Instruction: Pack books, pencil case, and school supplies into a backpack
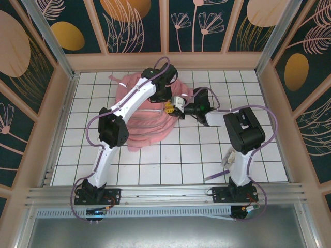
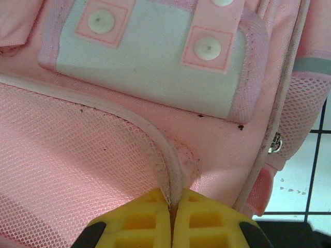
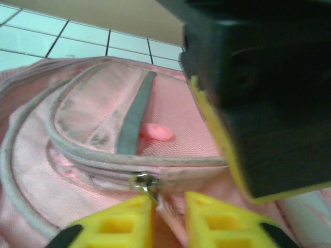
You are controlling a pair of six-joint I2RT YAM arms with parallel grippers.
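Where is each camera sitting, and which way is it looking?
Top external: high above and behind the arm bases, looking down at the tiled table; both whole arms show, reaching over the pink backpack.
Left wrist: on the left arm, looking down close at the backpack's mesh; the yellow left end effector pinches a seam.
Right wrist: low, looking along the backpack front at the zipper pull; right end effector below, left end effector's dark body at right.
Shared: all three see the backpack.

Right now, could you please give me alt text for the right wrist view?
Two yellow fingers, narrowly apart, reach the metal zipper pull on a pink backpack with a grey strip. A blurred dark housing edged in yellow looms upper right.
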